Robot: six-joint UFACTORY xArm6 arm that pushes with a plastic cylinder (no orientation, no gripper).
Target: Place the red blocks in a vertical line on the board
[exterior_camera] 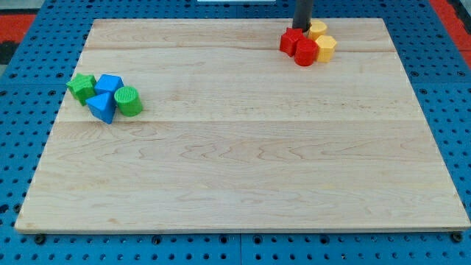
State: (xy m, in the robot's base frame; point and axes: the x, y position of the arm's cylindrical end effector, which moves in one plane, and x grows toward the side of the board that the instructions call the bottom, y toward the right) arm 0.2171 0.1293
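Observation:
Two red blocks sit near the view's top, right of centre: one (291,40) on the left and a rounder one (305,52) just below and right of it, touching. Two yellow blocks touch them: one (318,30) above and one (326,47) to the right. My tip (300,27) stands at the top of this cluster, just above the red blocks and left of the upper yellow block. The rod rises out of the view's top edge.
At the view's left sit a green star (82,86), a blue block (110,83), a blue triangular block (102,107) and a green cylinder (129,101), bunched together. The wooden board (243,162) lies on a blue pegboard surface.

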